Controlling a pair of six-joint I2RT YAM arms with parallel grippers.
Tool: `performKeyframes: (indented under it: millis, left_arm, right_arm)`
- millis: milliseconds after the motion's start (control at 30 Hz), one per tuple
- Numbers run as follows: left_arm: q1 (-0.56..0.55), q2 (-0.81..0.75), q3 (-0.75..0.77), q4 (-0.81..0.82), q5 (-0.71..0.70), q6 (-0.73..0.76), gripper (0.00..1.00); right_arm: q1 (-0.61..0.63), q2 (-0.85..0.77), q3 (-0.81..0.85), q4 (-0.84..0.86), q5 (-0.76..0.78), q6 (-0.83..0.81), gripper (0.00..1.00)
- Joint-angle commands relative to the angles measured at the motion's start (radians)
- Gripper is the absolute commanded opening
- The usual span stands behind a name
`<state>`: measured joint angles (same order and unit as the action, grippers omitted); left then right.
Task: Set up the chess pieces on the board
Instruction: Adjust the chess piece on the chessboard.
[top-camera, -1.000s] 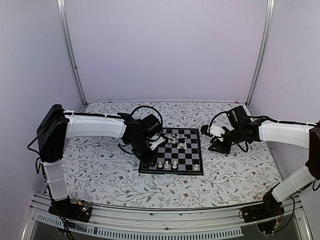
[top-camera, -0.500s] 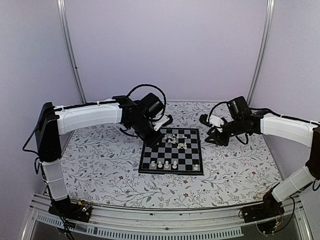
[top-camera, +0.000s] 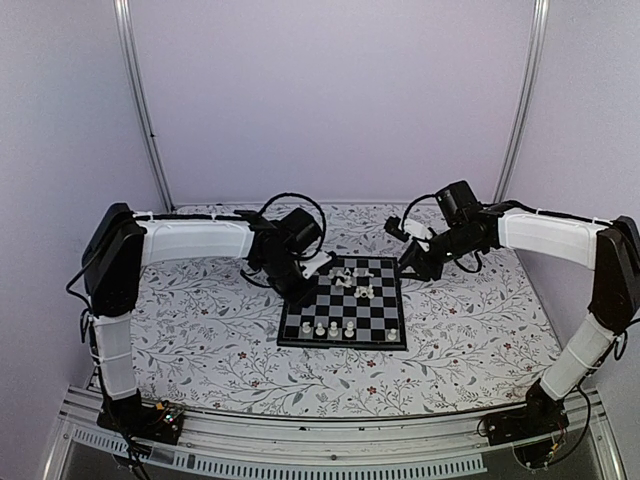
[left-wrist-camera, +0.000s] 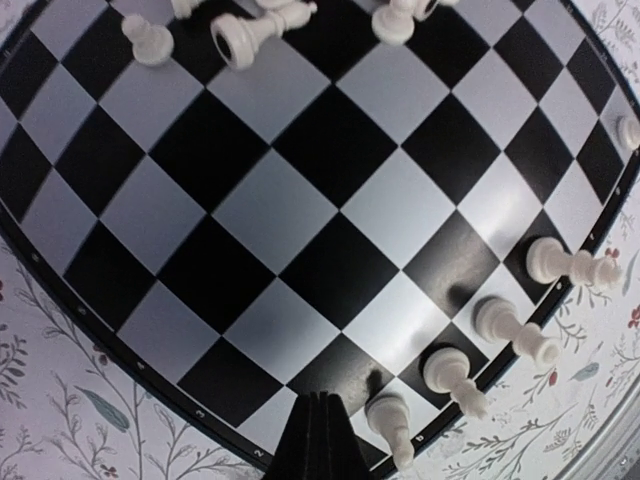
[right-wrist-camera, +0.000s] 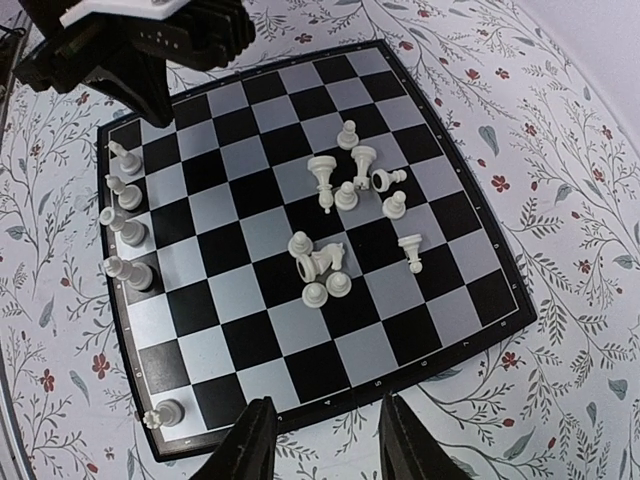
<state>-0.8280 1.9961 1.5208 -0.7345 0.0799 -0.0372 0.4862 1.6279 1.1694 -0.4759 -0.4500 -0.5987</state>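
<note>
Chiefly at risk: heaped chess pieces (right-wrist-camera: 322, 263), some toppled, could scatter if a finger nudges them.
Pieces: small, cream; heap amid the board (right-wrist-camera: 250, 340), five standing along its near edge.
Left pincer (left-wrist-camera: 320, 410): shut, empty, over board edge.
Right pincer (right-wrist-camera: 325, 412): part open, empty, beside board.

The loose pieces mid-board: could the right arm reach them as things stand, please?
Probably yes: the right tool hangs open by the board's edge, nothing between it and the pieces; the left tool is over the board's left side.
</note>
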Motion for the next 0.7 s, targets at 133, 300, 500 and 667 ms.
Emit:
performKeyframes:
  millis: [133,300,500,667]
  left_arm:
    - [-0.001,0.009,-0.07,-0.014,0.139,0.025,0.0]
    - [-0.003,0.02,-0.073,-0.014,0.15,0.029,0.0]
    - [-0.005,0.018,-0.081,-0.025,0.157,0.032,0.0]
    - [-0.013,0.024,-0.083,-0.043,0.16,0.031,0.0]
  right_arm:
    - [0.006,0.026,0.015,-0.02,-0.037,0.016,0.37]
    - [0.006,0.03,0.011,-0.022,-0.044,0.019,0.37]
    - [0.006,0.026,-0.004,-0.023,-0.056,0.019,0.37]
    - [0.007,0.027,-0.001,-0.021,-0.059,0.017,0.38]
